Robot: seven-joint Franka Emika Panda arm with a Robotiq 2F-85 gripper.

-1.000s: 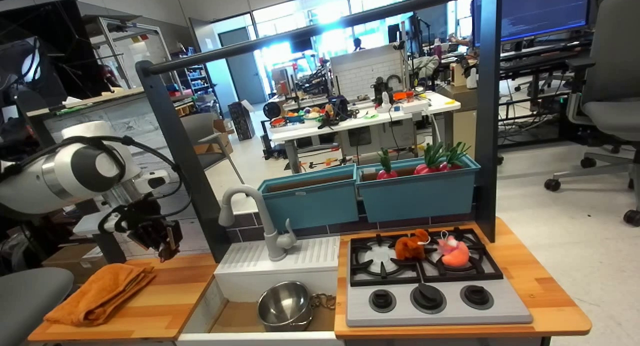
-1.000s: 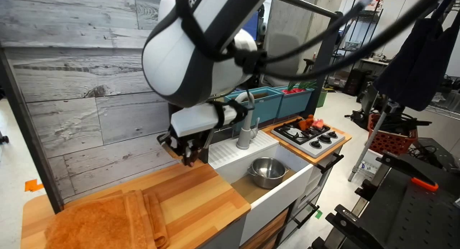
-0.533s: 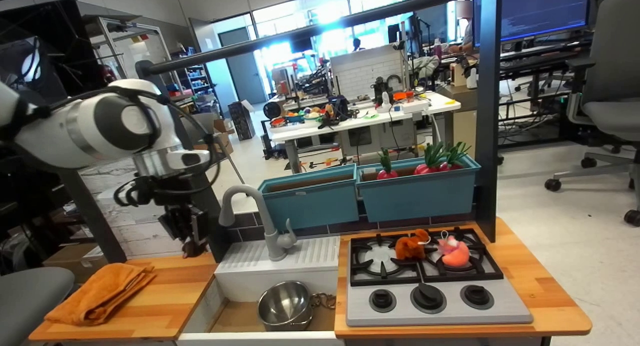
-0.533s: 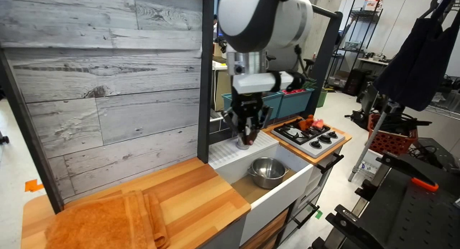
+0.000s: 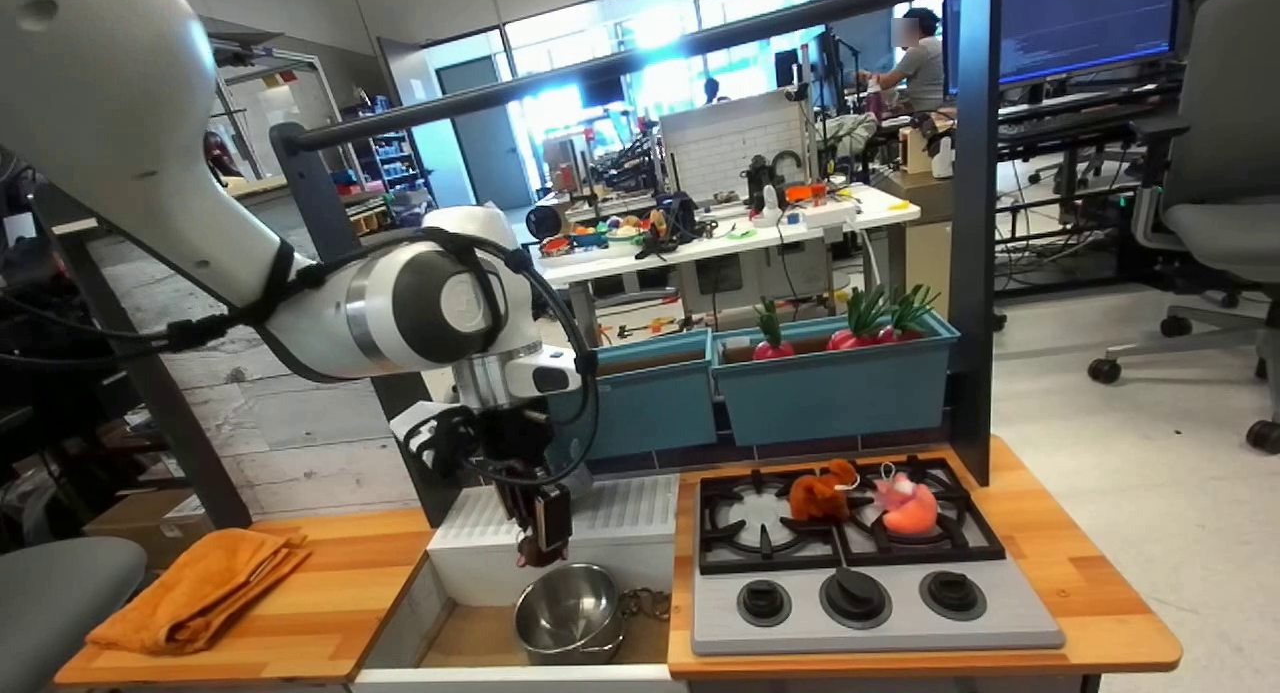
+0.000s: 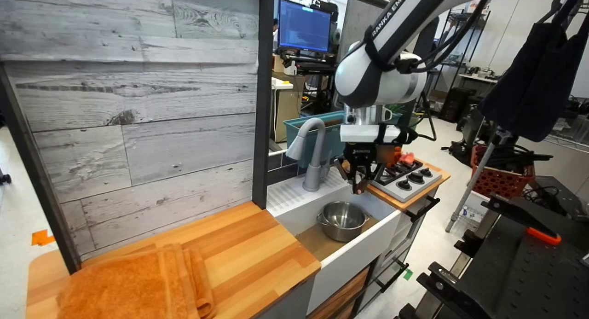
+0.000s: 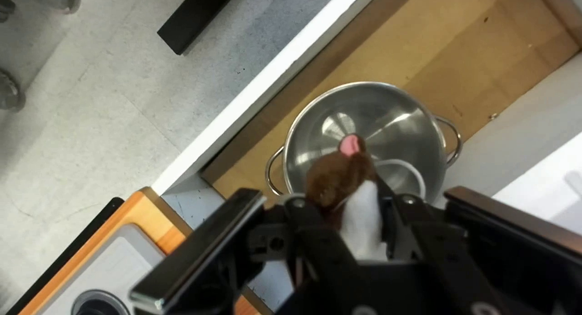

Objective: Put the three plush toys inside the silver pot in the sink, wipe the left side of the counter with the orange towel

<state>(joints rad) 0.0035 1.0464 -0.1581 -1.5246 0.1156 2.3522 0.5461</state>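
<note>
Towel (image 5: 200, 590), orange and loosely folded, lies on the wooden counter (image 5: 345, 583) at the lower left of the frame in an exterior view. Farther right, the white robot arm (image 5: 330, 318) slants down from the upper left, and its gripper (image 5: 537, 535), pointing downward just left of centre, is clamped around a brown plush toy (image 7: 334, 178) with a white patch and a pink tip. The toy shows close up in the lower middle of the wrist view, with a white loop (image 7: 404, 165) beside it. The grey faucet (image 6: 314, 165) stands near the centre of the frame in an exterior view. Below the gripper, the white sink (image 5: 510, 677) spans the bottom of the frame left of centre, and the silver pot (image 5: 568, 618) sits upright in it, toward the right. In both exterior views the held toy hangs in the air above the pot; in the wrist view it overlaps the pot's interior. Right of the sink, the grey stove (image 5: 800, 630) rests on the counter, with a rust-orange plush toy (image 5: 820, 497) on top and, near it to the right, a coral-pink plush toy (image 5: 908, 510). Higher in the frame, a teal planter (image 5: 840, 391) holds three red bulbs (image 5: 853, 340) with green leaves. At the far right edge stands a grey chair (image 5: 1225, 163).
</note>
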